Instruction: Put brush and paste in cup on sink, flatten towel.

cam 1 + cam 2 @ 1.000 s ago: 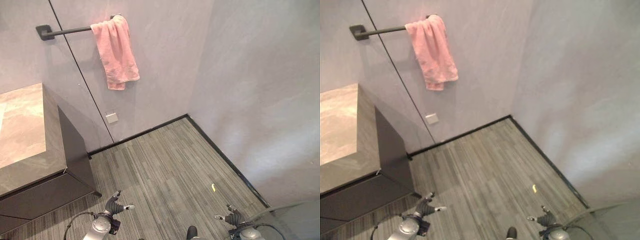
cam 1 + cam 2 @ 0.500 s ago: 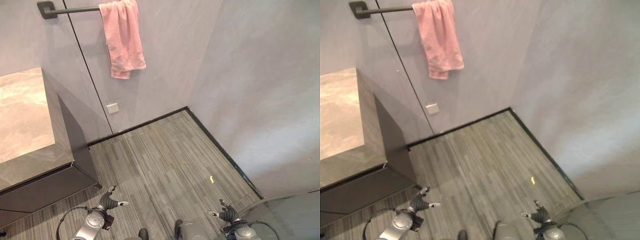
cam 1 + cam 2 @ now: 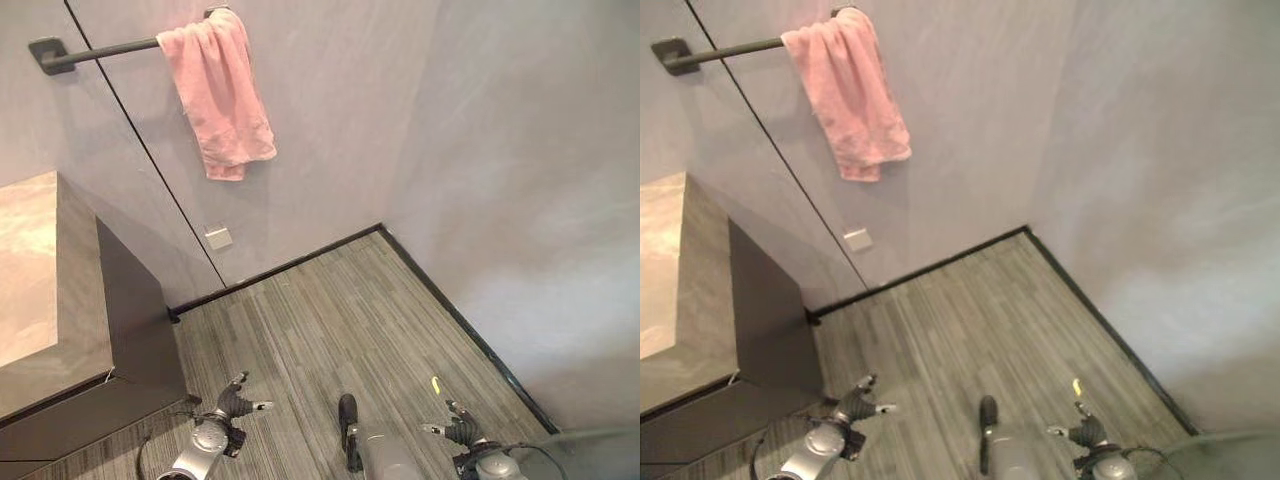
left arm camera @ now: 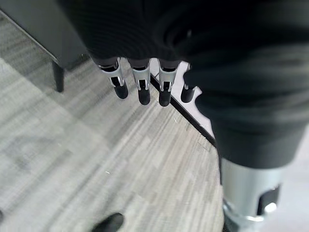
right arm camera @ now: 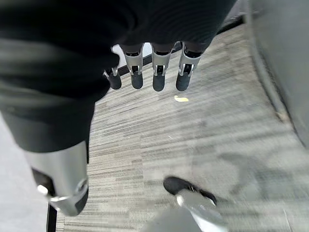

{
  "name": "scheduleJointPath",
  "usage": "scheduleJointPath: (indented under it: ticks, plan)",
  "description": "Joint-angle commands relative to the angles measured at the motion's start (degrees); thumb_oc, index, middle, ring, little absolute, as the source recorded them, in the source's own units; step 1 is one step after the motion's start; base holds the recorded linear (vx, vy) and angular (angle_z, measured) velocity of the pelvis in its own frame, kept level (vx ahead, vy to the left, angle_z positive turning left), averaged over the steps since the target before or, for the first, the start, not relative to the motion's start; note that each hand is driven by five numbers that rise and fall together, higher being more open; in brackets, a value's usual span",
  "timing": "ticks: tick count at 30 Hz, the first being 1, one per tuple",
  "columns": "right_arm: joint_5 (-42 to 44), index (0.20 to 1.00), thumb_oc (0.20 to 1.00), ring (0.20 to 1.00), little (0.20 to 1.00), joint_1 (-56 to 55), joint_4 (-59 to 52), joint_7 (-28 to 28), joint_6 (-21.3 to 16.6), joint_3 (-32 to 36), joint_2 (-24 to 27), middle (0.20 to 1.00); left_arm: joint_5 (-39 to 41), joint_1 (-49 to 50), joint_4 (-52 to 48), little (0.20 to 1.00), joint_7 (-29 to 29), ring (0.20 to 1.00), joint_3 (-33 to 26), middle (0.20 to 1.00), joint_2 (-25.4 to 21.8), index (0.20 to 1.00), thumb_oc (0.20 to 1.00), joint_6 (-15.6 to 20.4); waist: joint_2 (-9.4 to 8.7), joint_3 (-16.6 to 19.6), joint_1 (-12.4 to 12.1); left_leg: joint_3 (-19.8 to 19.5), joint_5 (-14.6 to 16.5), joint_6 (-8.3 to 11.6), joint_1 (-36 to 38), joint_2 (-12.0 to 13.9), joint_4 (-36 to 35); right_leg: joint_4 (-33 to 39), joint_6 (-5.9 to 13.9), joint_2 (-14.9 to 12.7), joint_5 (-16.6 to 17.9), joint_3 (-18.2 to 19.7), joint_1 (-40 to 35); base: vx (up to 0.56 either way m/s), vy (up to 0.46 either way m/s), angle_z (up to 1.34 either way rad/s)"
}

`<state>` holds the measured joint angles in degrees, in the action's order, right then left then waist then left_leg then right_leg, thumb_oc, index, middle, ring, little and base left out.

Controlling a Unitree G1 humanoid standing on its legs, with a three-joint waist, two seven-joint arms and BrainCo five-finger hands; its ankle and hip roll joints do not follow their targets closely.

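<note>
A pink towel [image 3: 215, 95] hangs bunched over the right end of a black wall bar [image 3: 100, 50], high on the grey wall. My left hand [image 3: 236, 402] hangs low above the floor beside the dark cabinet, far below the towel. Its fingers [image 4: 140, 82] are straight and hold nothing. My right hand [image 3: 460, 431] hangs low at the right, and its fingers [image 5: 157, 72] are also straight and empty.
A stone-topped counter [image 3: 30, 280] on a dark cabinet [image 3: 135, 310] stands at the left. A white wall plate [image 3: 217, 238] sits low on the wall. A small yellow scrap [image 3: 435, 384] lies on the striped floor near the right wall. A curved glass edge [image 3: 590, 440] shows at the lower right.
The whole picture has shifted, so the camera has moved. The towel hangs as before, and both hands stay low and open.
</note>
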<state>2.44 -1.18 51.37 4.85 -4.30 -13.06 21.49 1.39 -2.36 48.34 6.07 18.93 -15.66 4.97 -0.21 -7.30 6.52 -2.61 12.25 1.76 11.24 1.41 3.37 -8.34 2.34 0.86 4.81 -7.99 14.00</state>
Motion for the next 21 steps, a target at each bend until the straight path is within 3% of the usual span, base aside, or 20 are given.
scheduleJointPath:
  ticks: [1,16,21]
  plan:
    - [-0.5,1.000,1.000,1.000,1.000,-0.8,-2.4,0.4,-1.8,-0.4,1.8,1.000,0.1,-0.6,-1.9,1.000,0.7,1.000,-0.4,1.000,-3.7,1.000,1.000,2.2,-3.05,1.6,0.7,1.2,-4.7,-2.79,-1.8,-7.0,0.7,4.3,6.45,-4.0,5.7,4.2,0.1,0.10,-0.067,0.27]
    - [-4.9,1.000,1.000,1.000,1.000,-0.8,-1.0,0.7,-1.8,-3.0,1.3,1.000,-0.6,-0.8,-0.1,1.000,1.6,1.000,-0.1,1.000,-3.8,1.000,1.000,2.3,-3.45,1.5,0.8,0.5,-3.5,-2.98,-0.3,-6.7,-1.2,2.7,6.41,-3.3,4.9,4.9,0.3,0.02,-0.013,0.03]
    - [-5.3,1.000,1.000,1.000,1.000,-0.5,-1.3,0.7,-1.6,-3.2,1.8,1.000,-0.8,-1.2,-1.1,1.000,1.5,1.000,0.4,1.000,-3.8,1.000,1.000,2.2,-3.50,0.9,1.1,-0.1,-2.8,-3.56,-0.7,-7.8,0.1,1.7,6.84,-3.5,6.0,7.8,1.0,-0.06,0.019,-0.02]
